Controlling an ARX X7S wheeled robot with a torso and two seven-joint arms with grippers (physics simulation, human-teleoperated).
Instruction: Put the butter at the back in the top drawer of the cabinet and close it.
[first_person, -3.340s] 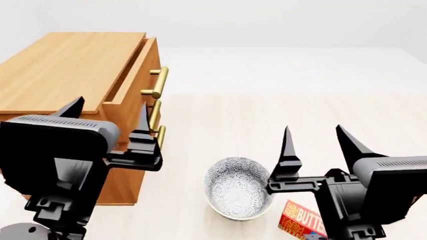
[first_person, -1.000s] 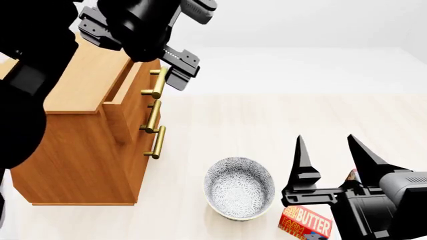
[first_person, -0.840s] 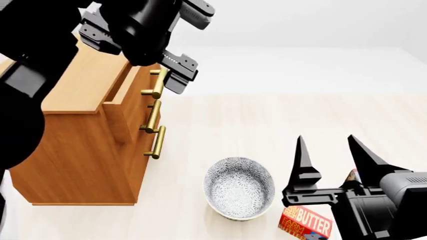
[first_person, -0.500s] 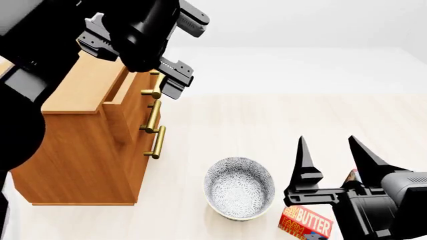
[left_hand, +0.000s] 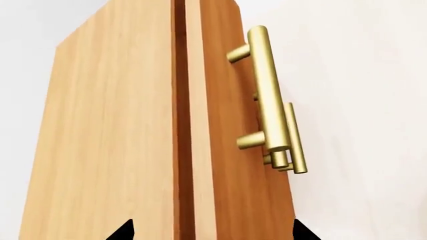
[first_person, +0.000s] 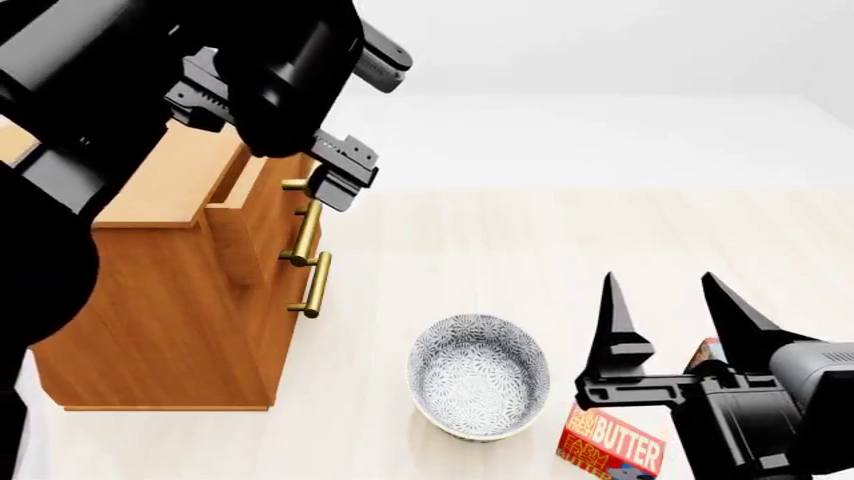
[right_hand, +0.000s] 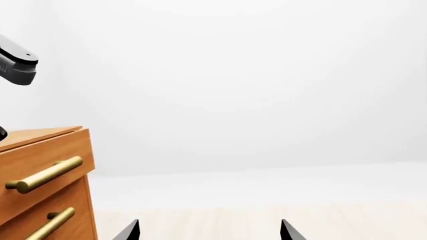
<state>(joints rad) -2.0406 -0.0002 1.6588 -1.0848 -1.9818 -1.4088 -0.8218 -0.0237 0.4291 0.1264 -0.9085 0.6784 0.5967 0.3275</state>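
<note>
The cabinet stands at the left. Its top drawer is pulled out a crack, with a dark gap behind its front. My left gripper hovers above it, open and empty. In the left wrist view its tips straddle the drawer front, near the brass handle. One butter carton lies on the floor at the lower right, partly behind my right gripper, which is open and empty above it. Its tips show spread wide.
A patterned bowl sits on the floor between the cabinet and the butter. A small red-brown thing shows behind the right gripper, mostly hidden. The two lower drawers' handles stick out. Pale floor stretches beyond.
My left arm rose from low at the left, then over the last second dropped down and left toward the top drawer's handle. The right gripper sank slightly. The butter has not moved.
</note>
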